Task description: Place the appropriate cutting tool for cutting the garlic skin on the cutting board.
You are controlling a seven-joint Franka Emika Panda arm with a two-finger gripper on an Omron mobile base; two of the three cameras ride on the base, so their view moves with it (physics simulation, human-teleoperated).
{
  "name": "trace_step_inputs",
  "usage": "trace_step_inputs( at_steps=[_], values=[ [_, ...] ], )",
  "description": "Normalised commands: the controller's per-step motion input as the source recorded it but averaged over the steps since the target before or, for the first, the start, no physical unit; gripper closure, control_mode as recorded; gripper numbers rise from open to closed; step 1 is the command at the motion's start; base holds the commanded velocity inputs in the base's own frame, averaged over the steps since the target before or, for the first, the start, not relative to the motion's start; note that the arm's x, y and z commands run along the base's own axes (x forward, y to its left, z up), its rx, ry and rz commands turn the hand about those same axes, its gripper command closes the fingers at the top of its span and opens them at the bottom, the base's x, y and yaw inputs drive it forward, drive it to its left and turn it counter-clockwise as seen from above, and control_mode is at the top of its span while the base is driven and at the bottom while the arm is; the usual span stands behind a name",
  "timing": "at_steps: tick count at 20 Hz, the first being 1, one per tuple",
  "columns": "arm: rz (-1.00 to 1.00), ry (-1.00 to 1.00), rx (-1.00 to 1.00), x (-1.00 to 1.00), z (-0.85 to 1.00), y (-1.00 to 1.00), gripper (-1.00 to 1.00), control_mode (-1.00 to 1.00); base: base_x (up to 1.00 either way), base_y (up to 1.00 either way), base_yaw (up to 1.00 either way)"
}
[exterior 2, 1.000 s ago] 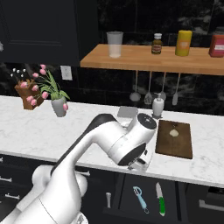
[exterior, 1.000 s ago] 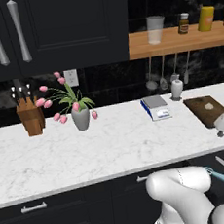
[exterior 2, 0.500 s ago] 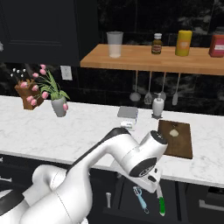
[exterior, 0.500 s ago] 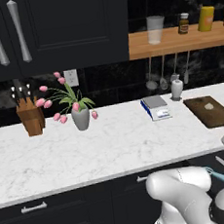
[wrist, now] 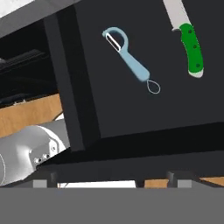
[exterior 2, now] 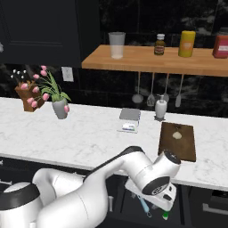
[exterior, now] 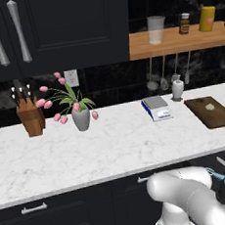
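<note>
The cutting tool [wrist: 192,50], a small knife with a bright green handle, lies in an open dark drawer [wrist: 144,100] below the counter, at the upper right of the hand view. Its green handle [exterior 2: 165,215] also peeks out under my hand in the right base view. My gripper [wrist: 111,180] hangs open over the drawer's near edge, well short of the knife, with nothing between its fingers. On the counter at the right lies the dark brown cutting board [exterior 2: 177,147], and the garlic [exterior 2: 177,135] sits on it. The left base view shows both too, the board [exterior: 218,115] and garlic [exterior: 210,107].
A light blue peeler [wrist: 131,61] lies left of the knife in the drawer. A blue-and-white slab [exterior: 156,107] and a white bottle [exterior: 177,89] stand left of the board. Further left are a flower vase [exterior: 80,119] and a knife block [exterior: 29,116]. A wooden shelf [exterior 2: 156,62] with jars hangs above.
My hand has sunk from counter height beside the board to below the counter's edge, over the open drawer. The jaws have stayed open.
</note>
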Motion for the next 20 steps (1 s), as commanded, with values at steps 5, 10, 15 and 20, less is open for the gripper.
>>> trace_step_inputs(
  at_steps=[5,10,15,20],
  values=[
    [0.21,0.0,0.01,0.14,-0.53,-0.47,-1.0,-1.0,0.0,0.0,0.0],
    [0.19,0.04,0.02,0.25,-0.46,-0.27,-1.0,-1.0,0.0,0.0,0.0],
    [0.07,0.11,0.01,0.12,-0.57,-0.03,-1.0,-1.0,0.0,0.0,0.0],
    [0.0,0.12,0.0,0.0,-0.62,0.0,-1.0,-1.0,0.0,0.0,0.0]
  ],
)
